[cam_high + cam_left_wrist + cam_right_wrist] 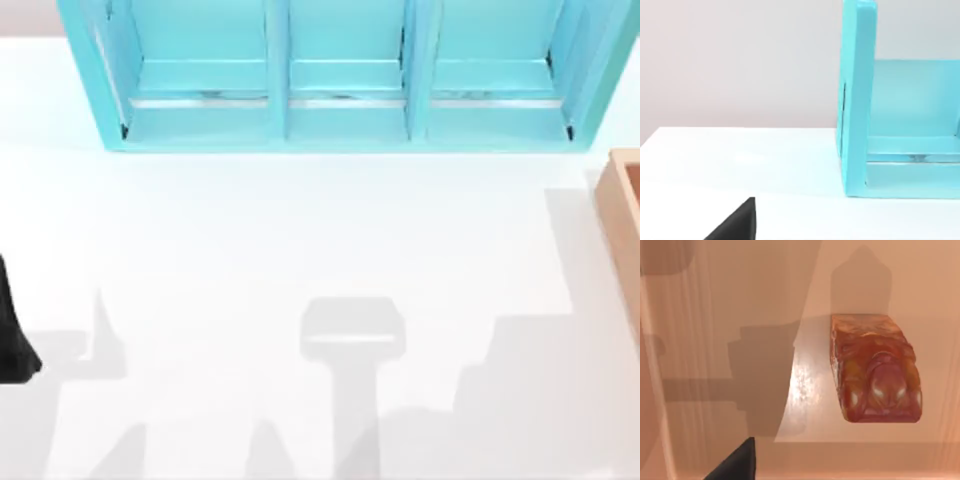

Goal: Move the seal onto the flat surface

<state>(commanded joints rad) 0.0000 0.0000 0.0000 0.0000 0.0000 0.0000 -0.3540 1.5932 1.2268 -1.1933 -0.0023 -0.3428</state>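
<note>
Looking down on the flat surface (pixel 300 250), a wide, glossy white tabletop crossed by grey shadows toward the near edge. Seen from the left wrist as well (pixel 740 160), bare and bright.

Standing along the far edge, the turquoise shelf unit (pixel 345 120), with three open bays side by side, reaching from far left almost to far right. From the left wrist, only its end panel and one bay (pixel 857 100), upright on the tabletop.

Resting at the right edge, cut off by the top view's border, the tan wooden box (pixel 625 200), near the shelf unit's right end but apart from it. From the right wrist, looking straight into its glossy tan floor (pixel 715 315), with dark shadows cast across it.

Showing at the left edge of the table as a black shape, the left arm (pixel 12 340), low and well apart from shelf unit and box. Of the left gripper (pixel 737 225), just one black tip over the white top; cannot tell whether apart or together.

Hanging above the box's inside, the right gripper (pixel 737 465), again one black tip, clear of any contact; cannot tell its spread either.

Lying on the box floor, the seal (pixel 875 370), an orange-red lump, not on the flat surface, apart from the right gripper.
</note>
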